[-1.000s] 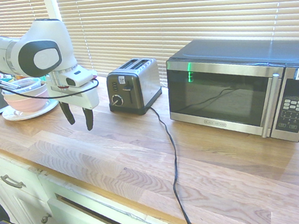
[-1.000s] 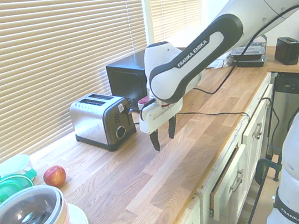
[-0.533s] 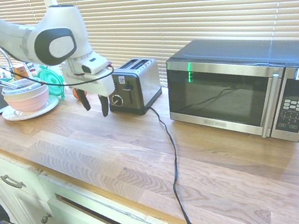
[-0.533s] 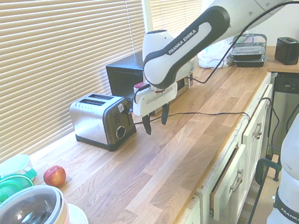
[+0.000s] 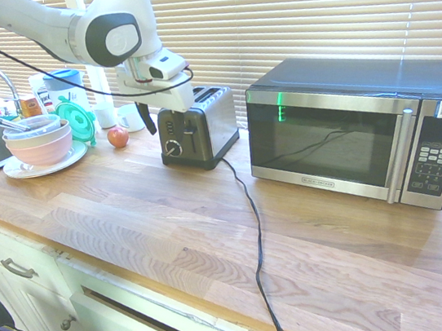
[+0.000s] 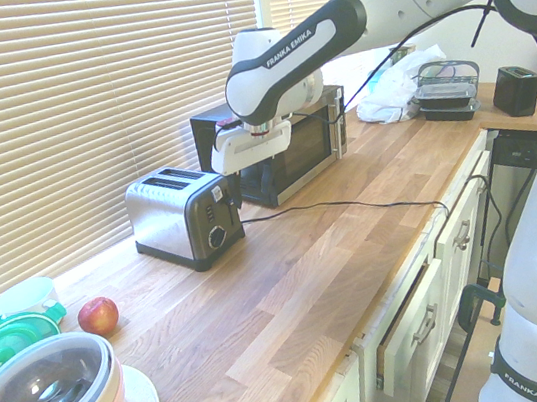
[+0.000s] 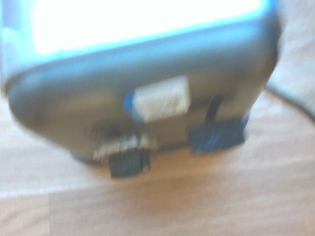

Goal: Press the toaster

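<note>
Standing on the wooden counter [image 5: 175, 246], the microwave [image 5: 357, 134] sits right of the toaster [image 5: 199, 127], both near the window blinds. My gripper [image 6: 255, 178] hangs released, empty, just above the toaster's black front panel, whose white sticker [image 7: 160, 101] shows blurred in my wrist view.

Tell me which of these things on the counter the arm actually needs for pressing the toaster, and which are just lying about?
Part of the job:
- toaster
- fingers, open, above the toaster's front

Just lying about:
- microwave
- apple
- stacked bowls on a plate
- green lid
</note>
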Robot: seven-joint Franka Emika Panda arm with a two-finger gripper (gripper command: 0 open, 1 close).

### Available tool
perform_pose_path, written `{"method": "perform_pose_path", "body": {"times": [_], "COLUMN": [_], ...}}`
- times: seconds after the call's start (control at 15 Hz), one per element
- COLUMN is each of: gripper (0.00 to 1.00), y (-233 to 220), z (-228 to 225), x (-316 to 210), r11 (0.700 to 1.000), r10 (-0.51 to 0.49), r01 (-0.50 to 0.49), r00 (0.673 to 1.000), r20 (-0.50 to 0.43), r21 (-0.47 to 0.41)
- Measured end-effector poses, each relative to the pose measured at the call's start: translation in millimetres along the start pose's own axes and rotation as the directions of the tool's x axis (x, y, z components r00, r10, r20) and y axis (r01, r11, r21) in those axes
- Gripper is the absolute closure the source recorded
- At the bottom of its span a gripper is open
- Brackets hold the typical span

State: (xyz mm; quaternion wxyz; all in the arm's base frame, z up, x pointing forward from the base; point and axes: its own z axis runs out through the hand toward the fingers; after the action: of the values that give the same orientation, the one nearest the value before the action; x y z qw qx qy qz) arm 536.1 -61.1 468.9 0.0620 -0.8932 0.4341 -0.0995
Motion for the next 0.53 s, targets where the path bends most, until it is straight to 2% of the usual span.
{"method": "perform_pose_path", "body": {"times": [0.4, 0.47, 0.53], "gripper": [0.00, 1.00, 1.00], "y": [-30.8, -30.8, -30.1], "z": [-12.1, -12.8, -12.8], "x": [12.1, 12.6, 13.3], "r11": [1.000, 1.000, 1.000], "r10": [-0.020, -0.019, -0.016], "r01": [0.020, 0.019, 0.016], "r00": [1.000, 1.000, 1.000], "r20": [0.000, -0.001, 0.000], "r21": [0.009, 0.010, 0.010]}}
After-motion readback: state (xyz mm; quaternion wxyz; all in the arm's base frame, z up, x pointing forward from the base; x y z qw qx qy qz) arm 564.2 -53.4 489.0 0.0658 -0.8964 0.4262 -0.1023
